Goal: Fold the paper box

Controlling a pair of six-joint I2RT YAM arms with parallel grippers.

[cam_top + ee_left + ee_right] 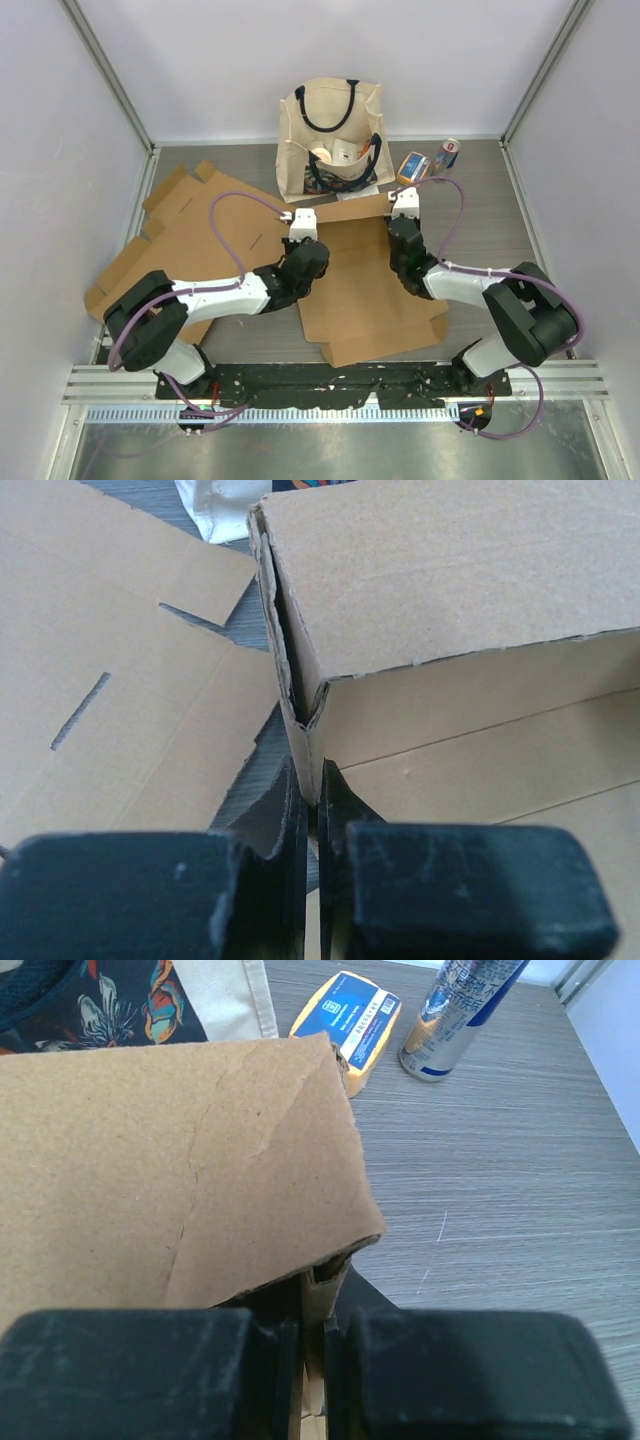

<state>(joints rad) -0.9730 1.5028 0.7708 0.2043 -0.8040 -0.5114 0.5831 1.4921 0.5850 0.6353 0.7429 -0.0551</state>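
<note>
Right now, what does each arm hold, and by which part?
Both hold the brown cardboard box: the left fingers pinch the left corner of its raised flap, the right fingers the right corner.

I see the paper box's (450, 570) matt, fibrous cardboard, a glossy metal can (460, 1010), and a matt woodgrain table (500, 1190).

The paper box (370, 290) lies on the counter (490, 225); cardboard sheets (190, 225) lie left of it; a bag (330, 135) stands behind; a packet (413, 166) and can (446, 154) sit to the bag's right.
</note>
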